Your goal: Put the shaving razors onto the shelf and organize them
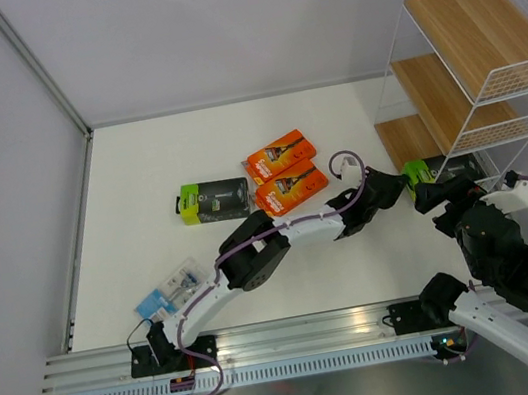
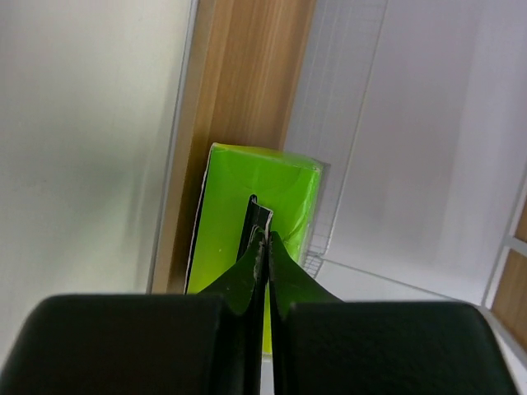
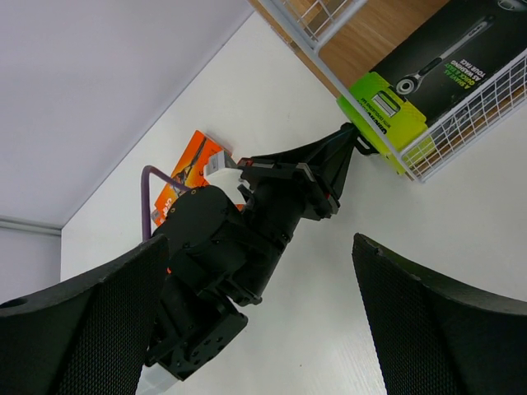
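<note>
The shelf (image 1: pixel 450 95) stands at the far right, a white wire rack with three wood tiers. A black pack with a lime-green end (image 1: pixel 424 171) lies on its bottom tier, the lime end sticking out at the front. My left gripper (image 1: pixel 399 185) is shut on that pack's lime end tab (image 2: pixel 222 214), as the right wrist view (image 3: pixel 383 115) also shows. My right gripper (image 1: pixel 439 201) is wide open and empty, just in front of the shelf. Two orange packs (image 1: pixel 277 155) (image 1: pixel 290 190), a second black and lime pack (image 1: pixel 214 200) and a clear blister pack (image 1: pixel 168 290) lie on the table.
The left arm (image 3: pixel 239 247) stretches across the table's middle and fills the space between my right fingers (image 3: pixel 90 321). The shelf's wire front (image 3: pixel 329 78) and wood edge (image 2: pixel 247 82) are close to both grippers. Grey walls border the white table.
</note>
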Tool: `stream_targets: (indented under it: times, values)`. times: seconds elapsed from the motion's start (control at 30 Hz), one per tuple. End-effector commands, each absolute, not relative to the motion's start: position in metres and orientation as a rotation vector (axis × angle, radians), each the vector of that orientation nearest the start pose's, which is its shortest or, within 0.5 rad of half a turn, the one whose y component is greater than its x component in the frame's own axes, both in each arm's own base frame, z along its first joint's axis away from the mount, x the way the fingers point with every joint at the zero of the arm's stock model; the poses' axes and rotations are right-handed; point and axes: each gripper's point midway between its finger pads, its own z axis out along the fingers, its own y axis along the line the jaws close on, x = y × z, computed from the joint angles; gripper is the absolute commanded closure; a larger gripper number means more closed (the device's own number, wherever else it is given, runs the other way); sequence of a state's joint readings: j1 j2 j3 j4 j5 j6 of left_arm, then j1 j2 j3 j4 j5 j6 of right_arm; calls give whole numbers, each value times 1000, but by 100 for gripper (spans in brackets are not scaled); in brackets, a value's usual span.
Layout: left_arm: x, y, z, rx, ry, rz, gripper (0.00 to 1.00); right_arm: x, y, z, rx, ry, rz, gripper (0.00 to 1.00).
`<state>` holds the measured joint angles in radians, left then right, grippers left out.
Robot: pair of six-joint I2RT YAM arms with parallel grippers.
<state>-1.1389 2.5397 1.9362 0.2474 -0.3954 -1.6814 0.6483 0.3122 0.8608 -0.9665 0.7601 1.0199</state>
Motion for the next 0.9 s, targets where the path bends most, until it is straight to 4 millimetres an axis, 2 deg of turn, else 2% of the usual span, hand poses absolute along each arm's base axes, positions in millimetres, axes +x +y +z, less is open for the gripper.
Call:
stream_targets:
  times: [0.0,0.47,0.53,0.57,0.6,0.67,0.77,0.8,0.83,0.87]
  values:
    - [310,-658,114,-772,2029,-1548,98,168,9,268,780,1713,391,2]
    - [316,-660,109,-700,2086,-1551,98,173,16,264,748,1739,381,2]
    - [319,-656,117,-657,2090,-1539,92,175,17,262,741,1748,372,2]
    - [320,-652,114,-652,2107,-1511,88,176,19,262,738,1748,375,2]
    - [324,-648,116,-630,2103,-1493,80,176,20,262,731,1753,378,2]
    - [327,-644,123,-612,2111,-1487,73,178,25,261,714,1766,384,2]
    - [333,-631,121,-592,2145,-1492,64,181,29,263,701,1766,400,2]
    - [338,-625,126,-573,2146,-1505,58,181,30,264,695,1767,404,2]
    - [340,-620,127,-557,2151,-1506,57,182,31,263,687,1772,399,2]
    - [339,-612,119,-514,2171,-1474,55,184,35,265,676,1766,421,2]
